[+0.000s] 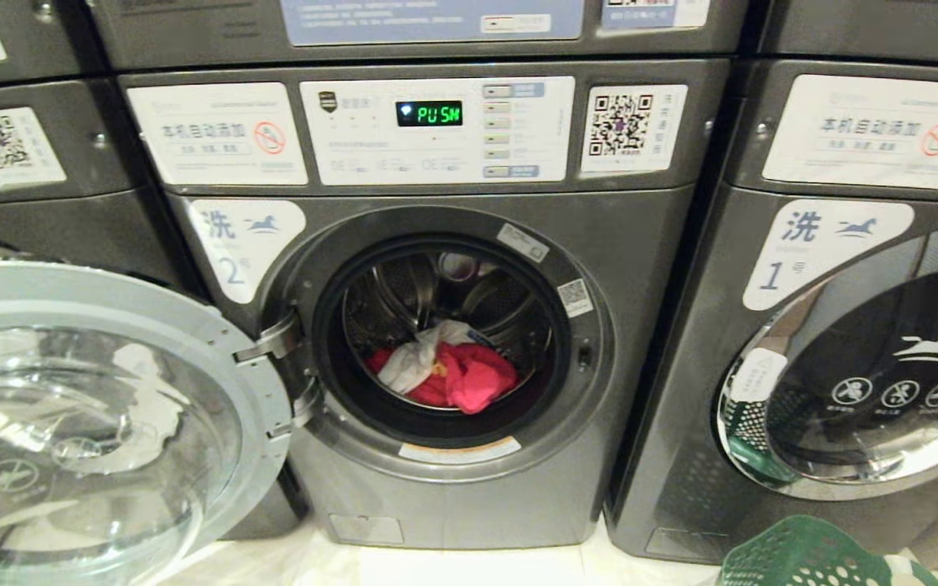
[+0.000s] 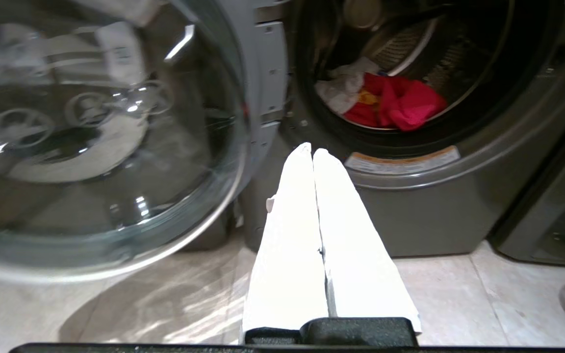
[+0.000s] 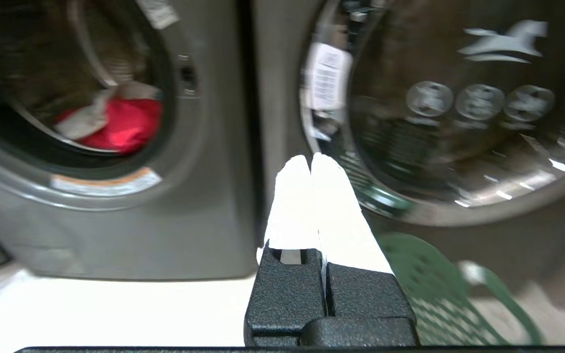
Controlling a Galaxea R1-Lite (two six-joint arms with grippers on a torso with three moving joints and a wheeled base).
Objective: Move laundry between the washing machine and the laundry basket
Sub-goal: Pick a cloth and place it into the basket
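The grey washing machine (image 1: 469, 496) marked 2 stands straight ahead with its round glass door (image 1: 86, 423) swung wide to the left. Red laundry (image 1: 469, 376) and a white cloth (image 1: 420, 358) lie at the bottom of the drum. These clothes also show in both wrist views, as red laundry (image 2: 400, 100) and red laundry (image 3: 123, 125). A green laundry basket (image 1: 811, 557) sits on the floor at the lower right, and its green mesh basket rim (image 3: 429, 289) shows near the right arm. My left gripper (image 2: 312, 149) is shut and empty, short of the drum opening. My right gripper (image 3: 310, 159) is shut and empty, between the two machines.
A second machine marked 1 (image 1: 811, 325) stands on the right with its door (image 1: 868, 382) closed. Another machine (image 1: 37, 163) is behind the open door on the left. The display (image 1: 429, 113) reads PUSH. Pale floor tiles (image 2: 459, 299) lie in front.
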